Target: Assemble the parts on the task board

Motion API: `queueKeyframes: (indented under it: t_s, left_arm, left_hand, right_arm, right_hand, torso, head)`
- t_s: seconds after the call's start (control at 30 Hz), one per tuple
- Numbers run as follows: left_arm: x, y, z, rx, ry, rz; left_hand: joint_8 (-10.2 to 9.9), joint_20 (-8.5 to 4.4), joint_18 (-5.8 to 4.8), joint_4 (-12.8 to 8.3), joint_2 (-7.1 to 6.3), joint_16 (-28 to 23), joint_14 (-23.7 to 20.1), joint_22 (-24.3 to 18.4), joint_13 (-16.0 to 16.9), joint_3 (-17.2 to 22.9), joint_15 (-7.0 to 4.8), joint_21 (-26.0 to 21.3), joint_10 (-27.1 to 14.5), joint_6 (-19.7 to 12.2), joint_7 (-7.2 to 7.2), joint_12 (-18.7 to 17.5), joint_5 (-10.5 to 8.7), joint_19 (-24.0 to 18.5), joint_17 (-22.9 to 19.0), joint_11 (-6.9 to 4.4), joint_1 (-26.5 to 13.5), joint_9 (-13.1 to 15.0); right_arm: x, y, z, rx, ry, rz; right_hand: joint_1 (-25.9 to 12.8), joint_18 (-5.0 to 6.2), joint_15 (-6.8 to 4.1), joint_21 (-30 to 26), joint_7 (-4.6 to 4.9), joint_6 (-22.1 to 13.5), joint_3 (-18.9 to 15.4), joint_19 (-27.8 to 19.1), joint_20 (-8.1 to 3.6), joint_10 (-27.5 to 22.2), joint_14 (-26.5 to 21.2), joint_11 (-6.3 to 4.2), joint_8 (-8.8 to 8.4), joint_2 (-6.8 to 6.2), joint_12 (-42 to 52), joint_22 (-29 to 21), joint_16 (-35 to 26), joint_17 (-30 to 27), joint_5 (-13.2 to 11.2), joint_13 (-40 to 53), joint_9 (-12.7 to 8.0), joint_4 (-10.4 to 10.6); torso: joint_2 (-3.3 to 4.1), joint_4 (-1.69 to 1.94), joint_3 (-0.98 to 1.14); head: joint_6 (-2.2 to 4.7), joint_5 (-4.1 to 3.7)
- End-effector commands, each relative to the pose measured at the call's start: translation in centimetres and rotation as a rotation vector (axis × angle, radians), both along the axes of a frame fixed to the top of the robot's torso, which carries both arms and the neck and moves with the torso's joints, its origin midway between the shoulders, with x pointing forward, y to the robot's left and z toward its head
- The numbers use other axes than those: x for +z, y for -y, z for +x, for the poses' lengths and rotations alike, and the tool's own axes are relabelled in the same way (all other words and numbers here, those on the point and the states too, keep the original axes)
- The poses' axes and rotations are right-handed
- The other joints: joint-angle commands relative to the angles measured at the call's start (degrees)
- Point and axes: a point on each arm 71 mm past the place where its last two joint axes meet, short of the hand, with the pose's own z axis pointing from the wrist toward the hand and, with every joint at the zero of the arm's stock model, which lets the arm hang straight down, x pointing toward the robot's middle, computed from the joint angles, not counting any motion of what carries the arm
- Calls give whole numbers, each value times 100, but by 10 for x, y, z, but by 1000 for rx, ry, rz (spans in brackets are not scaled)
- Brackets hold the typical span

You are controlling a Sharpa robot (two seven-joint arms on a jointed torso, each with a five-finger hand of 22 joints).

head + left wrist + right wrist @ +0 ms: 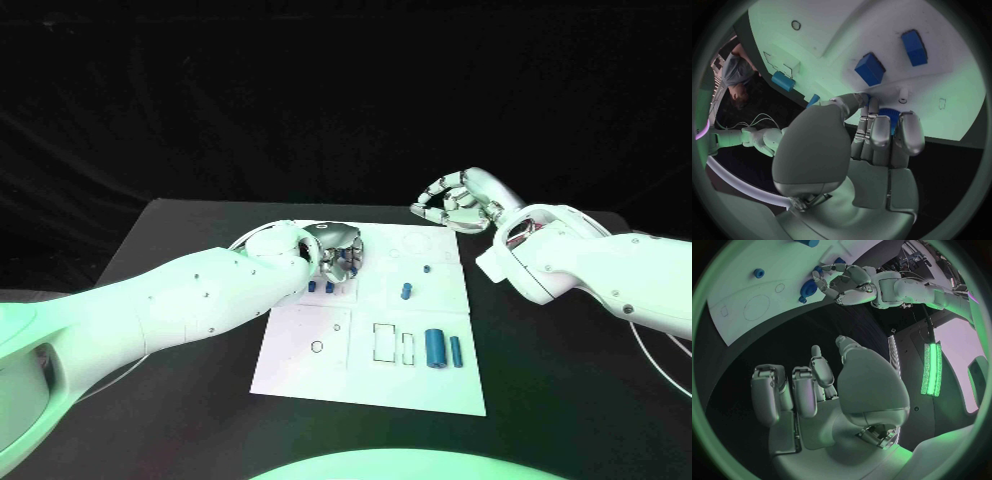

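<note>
Parts, small and blue, sit scattered on the task board, a flat white plate in the middle of the black desk. My left hand is down on the board's far left area, fingers curled close together over a round blue part; I cannot tell whether it's actually pinched or just touched, the fingers cover most of it. Two blue blocks lie just beside that hand, apart from it and from each other. My right hand hangs above the board's far right corner, off the surface, fingers loosely curled, holding nothing.

Progress, my guess: early to middle. Further out, two blue cylinders still lie loose near an outlined rectangle, another short blue piece lies mid-board, a tiny one stands beyond it. An oval outline looks unfilled. So most seating is left to do.

Materials: board is smooth matte white, printed or recessed outlines, can't tell which. Parts look like hard plastic; blocks squared, cylinders smooth and round, so they may roll. Hands are silver metal with paler pads. Desk is dull black.
</note>
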Motion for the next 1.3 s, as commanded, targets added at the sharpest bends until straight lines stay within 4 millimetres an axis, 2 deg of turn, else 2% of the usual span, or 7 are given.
queueKeyframes:
  t_s: [0.03,0.53,0.6,0.7,0.9,1.1,1.3]
  left_arm:
    - [4,-1,-1,2,15,-50]
    - [26,-33,-5,68,-3,-158]
    - [26,-38,-6,79,-16,-158]
    - [25,-47,-5,95,-33,-155]
    - [22,-62,-2,123,-58,-145]
    - [20,-69,0,139,-72,-137]
    - [18,-71,2,145,-79,-134]
  left_hand:
    - [-35,-5,-94,-32,-2,33,24,4,8,-14,4,30,33,48,6,-34,-10,42,-7,7,-61,-12]
    - [-57,-2,-101,-29,-9,44,39,28,-5,-23,7,44,65,77,8,-74,-8,65,3,9,-99,-21]
    - [-59,-2,-100,-29,-9,44,40,27,-6,-23,7,44,68,80,8,-77,-8,65,2,8,-102,-21]
    - [-61,-2,-102,-29,-10,40,37,34,-8,-25,7,48,76,87,7,-82,-7,72,-12,7,-108,-22]
    - [-62,-2,-102,-29,-11,36,33,35,-8,-26,6,48,78,90,7,-85,-7,73,-26,7,-110,-22]
    - [-62,-2,-102,-29,-11,36,33,35,-8,-26,6,48,78,90,7,-85,-7,73,-26,7,-110,-22]
    - [-66,-2,-100,-31,-11,36,33,27,-10,-26,6,44,82,93,6,-90,-7,66,-29,6,-112,-23]
  right_arm:
    - [0,-1,0,9,5,-5]
    - [0,4,1,-2,3,-9]
    - [0,4,1,-2,3,-10]
    - [0,4,1,-3,2,-10]
    - [0,5,1,-4,2,-11]
    - [0,4,1,-2,2,-10]
    - [-1,4,1,-1,1,-10]
  right_hand:
    - [-41,72,-21,-13,-22,2,22,234,-25,-11,401,9,23,1,-10,1130,-23,664,39,5,-8,-4]
    - [-39,72,-22,-13,-23,4,25,234,-26,-9,401,8,27,3,-9,1130,-23,665,39,5,-8,-4]
    - [-39,72,-22,-13,-23,4,25,234,-26,-9,401,8,27,3,-9,1130,-23,665,39,5,-8,-4]
    - [-39,72,-22,-13,-23,4,25,234,-26,-9,401,8,27,3,-9,1130,-23,665,39,5,-8,-4]
    - [-39,72,-22,-13,-23,4,25,234,-26,-9,401,8,27,3,-9,1130,-23,665,39,5,-8,-4]
    - [-39,72,-22,-13,-23,4,25,234,-26,-9,401,8,27,3,-9,1130,-23,665,39,5,-8,-4]
    - [-39,72,-22,-13,-23,4,25,234,-26,-9,401,8,27,3,-9,1130,-23,665,39,5,-8,-4]
  torso:
    - [-2,-2,0]
    - [-9,21,-6]
    - [-13,27,-9]
    - [-3,14,-7]
    - [2,14,-8]
    - [2,4,-11]
    - [4,0,-3]
  head:
    - [21,3]
    - [60,14]
    - [54,10]
    - [57,17]
    - [55,17]
    - [51,35]
    - [49,44]
